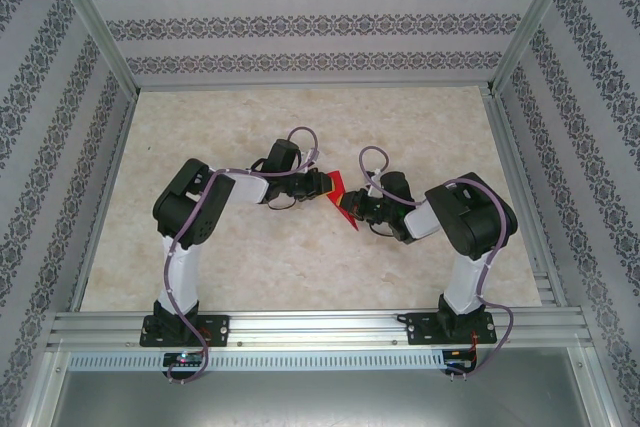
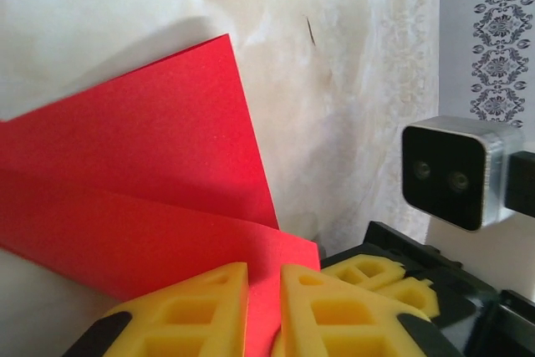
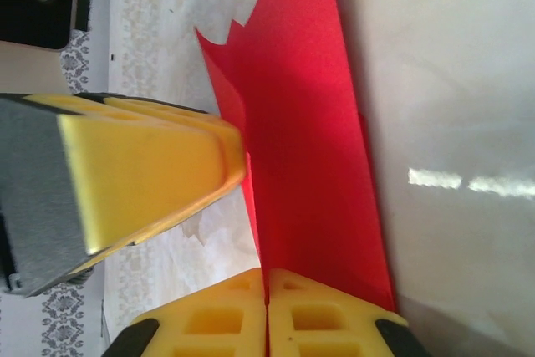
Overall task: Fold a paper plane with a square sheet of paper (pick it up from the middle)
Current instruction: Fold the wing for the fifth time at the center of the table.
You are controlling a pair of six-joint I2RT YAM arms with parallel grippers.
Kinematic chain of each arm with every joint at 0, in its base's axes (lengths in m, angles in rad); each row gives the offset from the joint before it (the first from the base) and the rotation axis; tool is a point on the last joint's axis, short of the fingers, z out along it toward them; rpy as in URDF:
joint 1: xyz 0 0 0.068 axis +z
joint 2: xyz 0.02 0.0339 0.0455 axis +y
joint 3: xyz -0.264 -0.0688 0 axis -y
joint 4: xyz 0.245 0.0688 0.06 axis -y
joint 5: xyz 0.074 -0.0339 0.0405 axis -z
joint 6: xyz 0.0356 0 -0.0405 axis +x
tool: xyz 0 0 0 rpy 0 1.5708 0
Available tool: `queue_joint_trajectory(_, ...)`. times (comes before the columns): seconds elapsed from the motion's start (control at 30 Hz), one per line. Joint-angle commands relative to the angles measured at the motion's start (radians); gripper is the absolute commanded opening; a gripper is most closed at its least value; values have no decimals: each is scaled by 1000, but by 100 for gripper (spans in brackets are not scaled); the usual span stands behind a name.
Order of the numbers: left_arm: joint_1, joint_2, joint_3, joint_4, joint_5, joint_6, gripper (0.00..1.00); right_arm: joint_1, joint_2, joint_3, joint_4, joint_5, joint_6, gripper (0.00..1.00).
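The red paper (image 3: 309, 165) stands on edge, creased into layers (a jagged corner pokes out at its upper left). At the paper's lower end, the right gripper (image 3: 267, 315) has its yellow fingers pressed together on it. Left of the paper, the left gripper (image 3: 238, 165) brings a yellow fingertip against the sheet's face. Right of the paper lies the pale marbled table (image 3: 451, 81); far left of it, patterned wall (image 3: 71, 323).
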Motion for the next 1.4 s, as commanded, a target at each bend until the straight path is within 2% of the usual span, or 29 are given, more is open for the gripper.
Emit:
queue_joint_trajectory(0.0, -8, 14, 19, 24, -36, -1, 17, -6, -33, 23, -76, -9, -64, 14)
queue_joint_trajectory(0.2, -9, 21, 22, 7, -58, -4, 17, -6, -93, 44, -198, 13, -128, 25)
queue_joint_trajectory(0.5, -7, 35, 25, 9, -55, -16, 16, 1, -142, 112, -442, 54, -340, 31)
queue_joint_trajectory(0.77, -7, 38, 34, 0, -45, -15, 16, 49, -167, 192, -639, 182, -524, 34)
queue_joint_trajectory(1.13, -7, 41, 42, -17, -43, -11, 16, 147, -160, 238, -696, 334, -684, 36)
queue_joint_trajectory(1.37, -7, 41, 44, -21, -40, -11, 16, 173, -157, 239, -689, 458, -724, 36)
